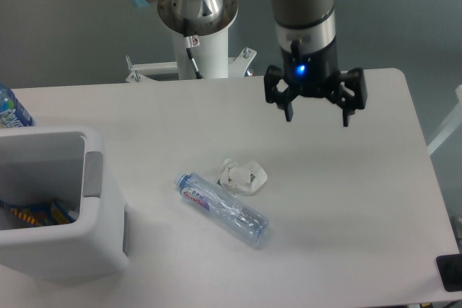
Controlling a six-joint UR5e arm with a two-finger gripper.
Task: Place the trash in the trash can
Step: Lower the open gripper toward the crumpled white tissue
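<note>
Near the middle of the white table lies a small creased white wad (244, 176). Just in front of it, a clear plastic bottle with a red-and-purple label (222, 208) rests on its side, running diagonally toward the front right. The white boxy trash can (101, 210) stands at the front left, a grey panel on its right rim, with some colourful items inside. My gripper (316, 115) hangs open above the table's back right area, up and to the right of the wad, with nothing between its fingers.
A bottle with a blue-and-green label (10, 108) stands at the far left edge behind the trash can. The arm's white base column (199, 41) rises behind the table. A dark object (449, 273) sits at the front right corner.
</note>
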